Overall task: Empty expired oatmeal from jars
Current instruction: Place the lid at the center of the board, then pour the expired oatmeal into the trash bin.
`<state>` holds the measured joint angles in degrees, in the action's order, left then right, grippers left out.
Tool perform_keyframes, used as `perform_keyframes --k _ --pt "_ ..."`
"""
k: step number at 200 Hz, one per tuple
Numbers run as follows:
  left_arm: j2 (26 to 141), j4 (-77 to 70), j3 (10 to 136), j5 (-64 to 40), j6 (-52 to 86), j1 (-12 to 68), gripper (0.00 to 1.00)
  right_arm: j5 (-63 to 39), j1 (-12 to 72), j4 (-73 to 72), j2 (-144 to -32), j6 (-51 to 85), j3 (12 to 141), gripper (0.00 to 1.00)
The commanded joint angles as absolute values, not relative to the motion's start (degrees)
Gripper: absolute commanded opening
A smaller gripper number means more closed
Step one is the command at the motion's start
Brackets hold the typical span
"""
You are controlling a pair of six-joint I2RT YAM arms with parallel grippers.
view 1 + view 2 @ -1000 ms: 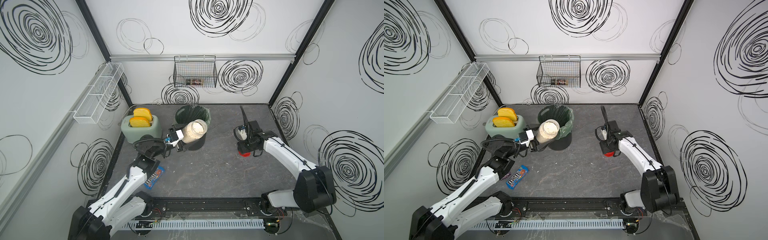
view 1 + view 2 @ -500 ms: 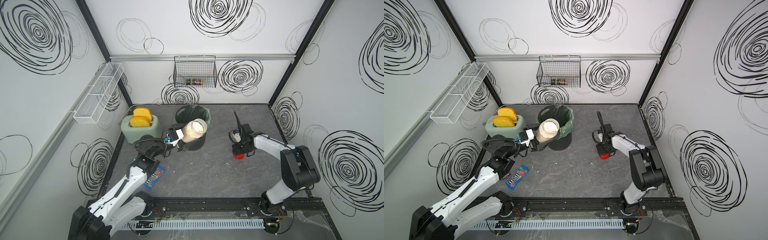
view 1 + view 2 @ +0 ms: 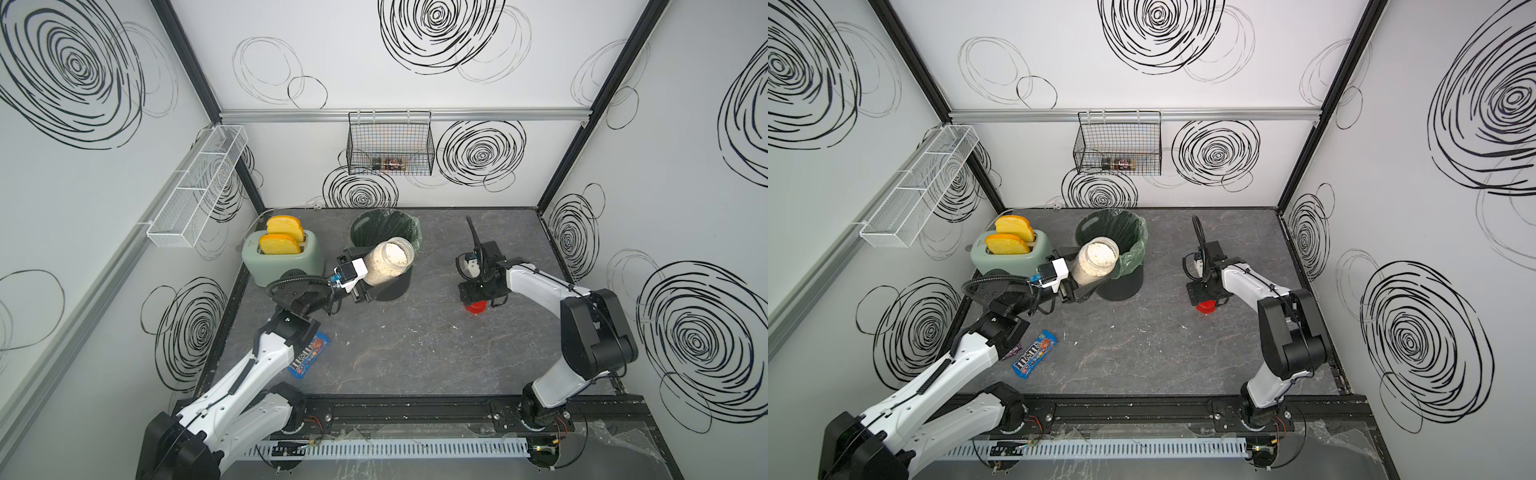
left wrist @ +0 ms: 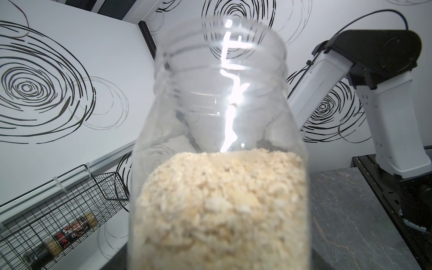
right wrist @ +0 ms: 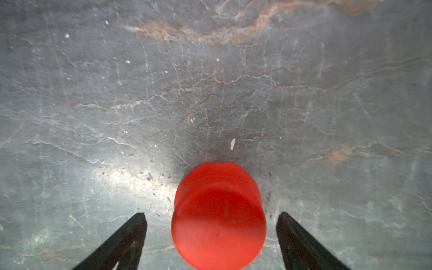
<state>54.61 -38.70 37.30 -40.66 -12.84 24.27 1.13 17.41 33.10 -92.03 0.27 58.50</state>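
Left claw grips jar, axis tilted, mouth up toward bin; right claw released.

Jar of oatmeal (tilted toward bin) in left pincer

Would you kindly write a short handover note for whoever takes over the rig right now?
Left claw: shut on the jar, held tilted at the rim of the bin.
Right claw: open, astride the lid, which lies on the table.
Done: lid off.
Left: tip the oatmeal, all of it in the jar, into the bin.
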Motion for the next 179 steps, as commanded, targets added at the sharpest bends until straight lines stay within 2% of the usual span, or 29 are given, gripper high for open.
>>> perform_keyframes --k 1,41,67,101,136,179 --pt "53.53 -42.77 38.85 -40.47 -12.51 24.45 0.0 5.03 18.44 40.02 -87.76 1.74 63.53 0.9" --pt "54.21 -43.15 38.85 -40.3 -12.31 24.96 0.0 7.43 21.48 54.96 -81.1 5.55 84.83 0.89" --pt "54.67 -43.68 38.5 -39.75 -12.34 25.41 0.0 1.01 24.47 62.05 -80.51 14.25 104.5 0.86" --pt "56.03 -44.64 38.28 -39.4 -12.26 25.64 0.0 -6.01 32.3 69.54 -86.75 23.69 127.68 0.78" --pt "58.84 -46.54 38.63 -39.42 -12.66 25.98 0.0 -6.41 40.52 66.86 -88.24 29.79 130.26 0.68" --pt "61.93 -47.22 40.3 -39.12 -13.84 27.67 0.0 -4.08 44.92 65.47 -89.26 31.73 128.15 0.61"
